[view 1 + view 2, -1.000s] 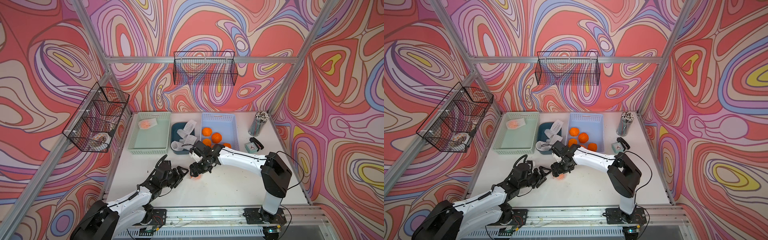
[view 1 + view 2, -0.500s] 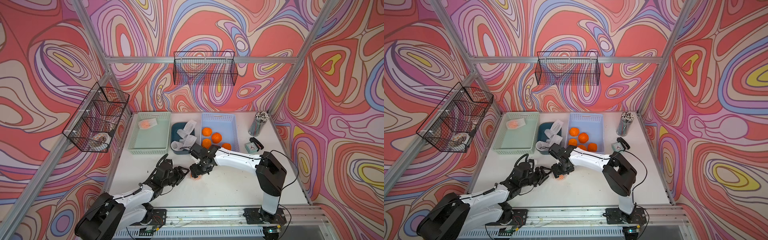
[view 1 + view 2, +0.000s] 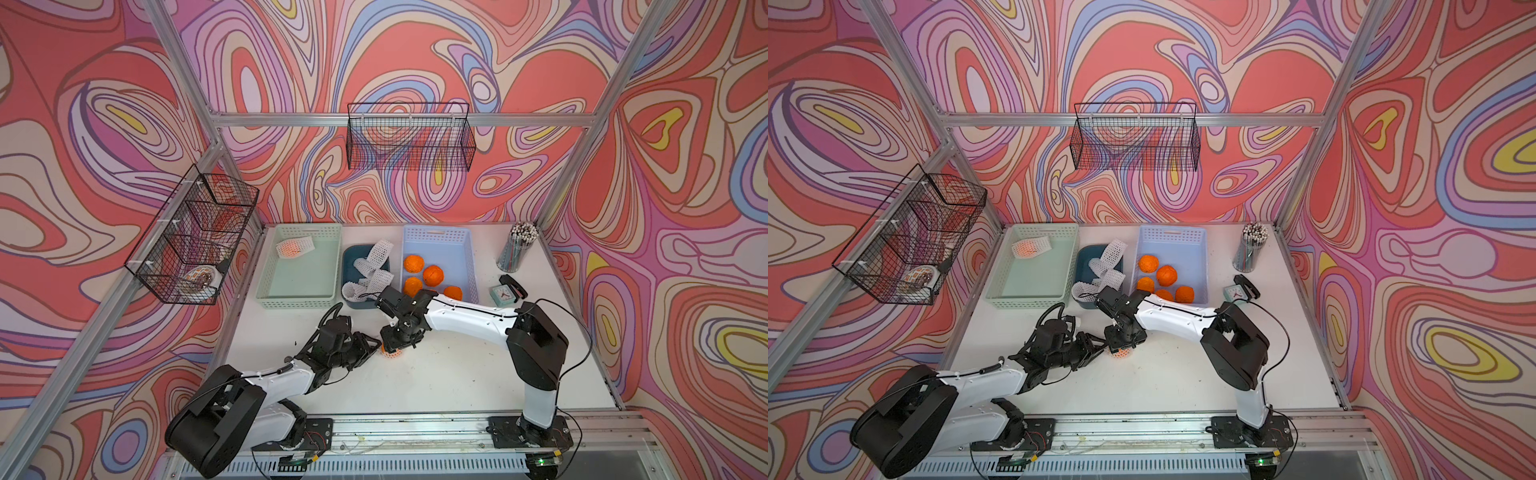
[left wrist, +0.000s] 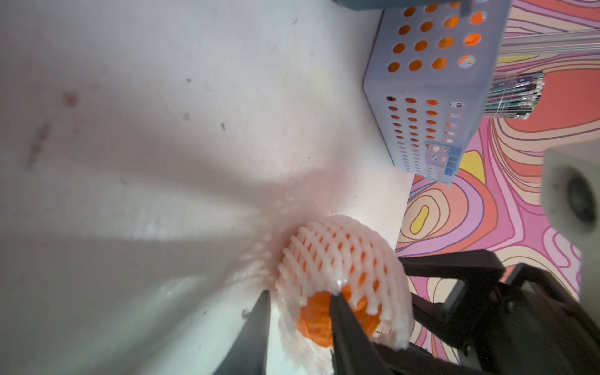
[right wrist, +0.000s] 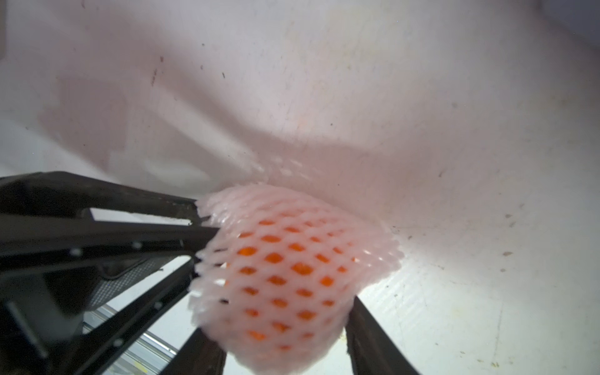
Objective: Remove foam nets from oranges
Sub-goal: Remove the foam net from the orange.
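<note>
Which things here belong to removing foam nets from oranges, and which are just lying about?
Job: netted orange on the table, netted orange in the green basket, bare oranges in the blue basket, empty foam nets in the dark bin.
Lying about: pencil cup, small clock, wire baskets.

Bare table (image 3: 457, 382) in front, blue basket (image 3: 436, 233) behind.

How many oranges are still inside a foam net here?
2. One netted orange lies in the green basket; the other sits on the table between left tool and right tool. More may be hidden.
</note>
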Motion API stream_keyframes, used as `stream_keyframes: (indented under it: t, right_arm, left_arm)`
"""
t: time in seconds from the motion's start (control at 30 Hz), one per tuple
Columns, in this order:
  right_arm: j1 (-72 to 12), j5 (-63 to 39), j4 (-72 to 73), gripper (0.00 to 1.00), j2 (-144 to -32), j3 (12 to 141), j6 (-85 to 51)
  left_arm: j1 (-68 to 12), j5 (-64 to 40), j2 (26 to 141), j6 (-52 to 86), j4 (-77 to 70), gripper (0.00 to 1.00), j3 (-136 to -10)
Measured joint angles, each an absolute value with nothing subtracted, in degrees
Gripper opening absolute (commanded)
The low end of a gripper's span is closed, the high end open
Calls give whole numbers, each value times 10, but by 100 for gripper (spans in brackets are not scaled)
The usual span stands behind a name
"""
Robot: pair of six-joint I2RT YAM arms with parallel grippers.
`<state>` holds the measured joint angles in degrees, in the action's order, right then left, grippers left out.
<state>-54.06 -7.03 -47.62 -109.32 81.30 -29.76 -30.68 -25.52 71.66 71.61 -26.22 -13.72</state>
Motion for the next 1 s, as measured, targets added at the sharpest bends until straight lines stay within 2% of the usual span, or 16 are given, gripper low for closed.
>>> stream_keyframes:
  t: [0.1, 0.23, 1.0]
  right_arm:
    - [-541, -64, -480, 56, -1093, 818, -298]
    - [-541, -57, -487, 55, -1094, 822, -298]
    - [-521, -36, -518, 52, -1094, 827, -313]
  left_arm:
    - [-307, -260, 718, 715, -271, 13, -145]
    - [-307, -269, 717, 716, -276, 9, -153]
    - [-354, -250, 715, 731, -279, 4, -179]
